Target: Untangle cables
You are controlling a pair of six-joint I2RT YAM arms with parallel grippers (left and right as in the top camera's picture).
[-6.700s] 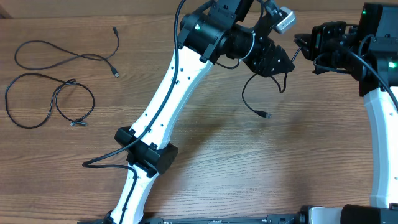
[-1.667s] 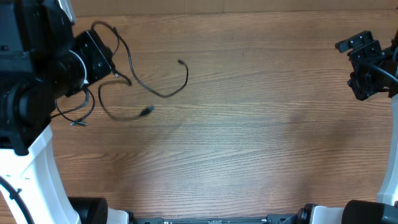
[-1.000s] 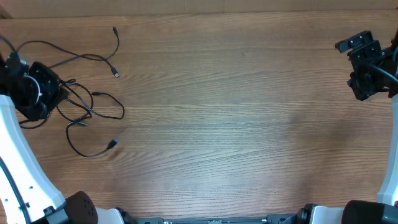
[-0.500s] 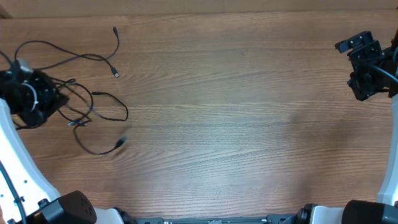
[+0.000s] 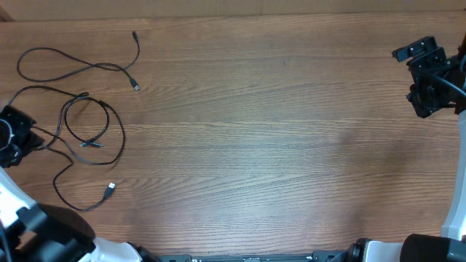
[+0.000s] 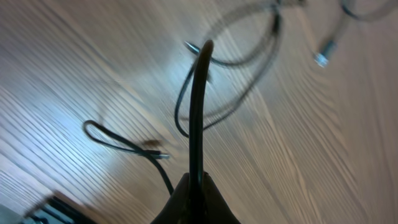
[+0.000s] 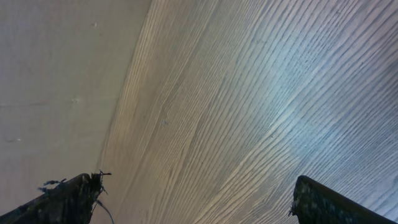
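Working over a brown wood-grain table (image 5: 277,145).

Pinching a thin black cord (image 6: 198,112) in the left gripper (image 5: 22,137), at the far left edge of the table. Seeing, in the left wrist view, both fingers (image 6: 211,205) pressed fully together on the cord, with the cord running straight up and away from the closed tips. Tracing it overhead from the gripper toward the right, into the other strands; not being able to tell which strand it becomes beyond that crossing.

Logging the thin black flexible cables (image 5: 120,135) as all in the left third of the table, well apart from the right arm:
- Lying furthest back, a long wavy strand (image 5: 96,65), spread out flat, with one small plug end pointing to the back edge, the other toward the table's middle and touching none of the others.
- Lying just in front of it, a looped strand (image 5: 109,120), curled in a rough ring beside the left gripper and crossing a wider arc of cord.
- Sweeping toward the near edge, a loose curved strand (image 5: 57,185), ending in a small pale plug (image 5: 110,188) hanging above the wood.

Holding the right gripper (image 5: 416,78) at the far right edge, above bare wood. Seeing, in the right wrist view, its fingers (image 7: 68,196) spread wide at opposite corners, gripping nothing and touching nothing, with only wood grain between them.
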